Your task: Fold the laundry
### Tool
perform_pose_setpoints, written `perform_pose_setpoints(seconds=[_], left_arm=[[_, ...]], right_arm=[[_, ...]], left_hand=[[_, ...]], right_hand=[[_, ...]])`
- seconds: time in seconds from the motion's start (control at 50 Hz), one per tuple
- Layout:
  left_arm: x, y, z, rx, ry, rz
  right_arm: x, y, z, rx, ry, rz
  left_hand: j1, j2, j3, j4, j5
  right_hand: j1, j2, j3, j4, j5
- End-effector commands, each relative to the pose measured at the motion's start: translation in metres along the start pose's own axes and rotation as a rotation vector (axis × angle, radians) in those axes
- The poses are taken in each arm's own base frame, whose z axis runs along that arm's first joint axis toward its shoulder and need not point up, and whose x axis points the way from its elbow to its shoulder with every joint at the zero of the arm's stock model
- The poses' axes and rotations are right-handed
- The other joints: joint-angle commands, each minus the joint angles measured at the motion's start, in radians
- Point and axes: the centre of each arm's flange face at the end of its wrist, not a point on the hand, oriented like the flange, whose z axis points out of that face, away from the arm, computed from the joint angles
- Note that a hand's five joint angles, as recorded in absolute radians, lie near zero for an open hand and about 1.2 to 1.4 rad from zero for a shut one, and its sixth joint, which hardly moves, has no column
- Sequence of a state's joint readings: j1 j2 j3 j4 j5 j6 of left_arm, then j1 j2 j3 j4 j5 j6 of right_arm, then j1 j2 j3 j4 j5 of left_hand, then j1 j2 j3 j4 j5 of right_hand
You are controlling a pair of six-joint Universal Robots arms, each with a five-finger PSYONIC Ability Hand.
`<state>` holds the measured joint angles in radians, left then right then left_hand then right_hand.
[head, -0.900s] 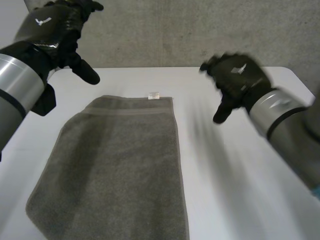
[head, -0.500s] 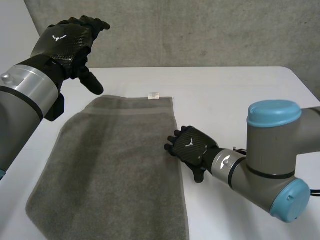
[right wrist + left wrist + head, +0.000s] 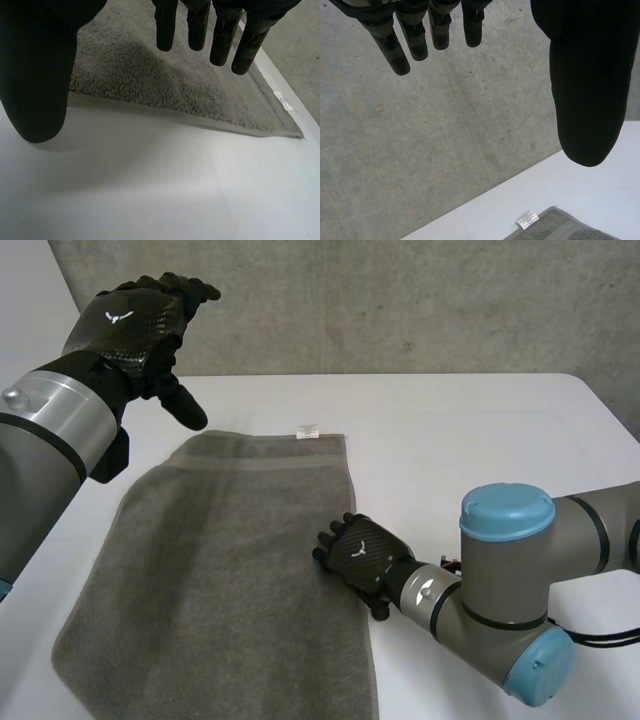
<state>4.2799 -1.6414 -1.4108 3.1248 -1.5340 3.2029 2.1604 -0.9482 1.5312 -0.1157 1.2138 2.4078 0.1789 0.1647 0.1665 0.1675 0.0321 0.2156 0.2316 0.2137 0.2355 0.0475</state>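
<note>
There is one towel, one label on it, and two robot hands. The rectangular grey terry towel (image 3: 220, 570) lies flat on the white table (image 3: 480, 430), towards its left side, its long edges running away from the robot. A small white label (image 3: 308, 430) sits on the towel's far edge, near its right corner.

The black left hand (image 3: 130, 325) hangs in the air above the far left part of the table, just beyond the towel's far left corner. Its wrist view shows its fingers (image 3: 422, 35) straight and its thumb held wide apart from them, with nothing in its grasp and nothing touched.

The black right hand (image 3: 362, 552) is low at the towel's right long edge, about halfway along it. In its wrist view its fingers (image 3: 200, 22) reach straight out over the pile of the towel (image 3: 150, 80) while its thumb is over bare table (image 3: 150, 190), so the hem runs between them. The hand is spread, not closed on the cloth; whether the fingertips press the towel cannot be told.

The tabletop is plain and smooth. Behind it stands a rough grey concrete wall (image 3: 400, 300).
</note>
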Motion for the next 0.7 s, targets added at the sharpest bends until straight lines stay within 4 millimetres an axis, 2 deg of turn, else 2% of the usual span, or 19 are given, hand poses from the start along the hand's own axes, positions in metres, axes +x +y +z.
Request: perform_pose_setpoints(seconds=[0.02, 0.12, 0.42, 0.7], left_arm=[[0.0, 0.0, 0.0, -0.001, -0.001, 0.0], [-0.001, 0.001, 0.0, -0.002, -0.003, 0.0], [-0.001, 0.001, -0.001, -0.004, -0.003, 0.0], [0.0, 0.001, -0.001, -0.005, -0.001, 0.0]], right_arm=[[-0.003, -0.002, 0.003, 0.025, 0.009, -0.001], [-0.011, -0.001, 0.005, 0.026, -0.008, -0.003], [-0.012, -0.007, 0.007, 0.045, 0.001, -0.009], [-0.011, -0.017, 0.012, 0.081, 0.02, 0.088]], left_hand=[[-0.004, 0.011, 0.009, 0.008, -0.031], [-0.004, 0.011, 0.009, 0.008, -0.031], [-0.004, 0.011, 0.009, 0.008, -0.031], [-0.004, 0.011, 0.009, 0.008, -0.031]], right_hand=[[0.025, 0.009, 0.027, 0.005, 0.019], [0.025, 0.009, 0.027, 0.005, 0.019], [0.025, 0.009, 0.027, 0.005, 0.019], [0.078, 0.062, 0.08, 0.058, 0.071]])
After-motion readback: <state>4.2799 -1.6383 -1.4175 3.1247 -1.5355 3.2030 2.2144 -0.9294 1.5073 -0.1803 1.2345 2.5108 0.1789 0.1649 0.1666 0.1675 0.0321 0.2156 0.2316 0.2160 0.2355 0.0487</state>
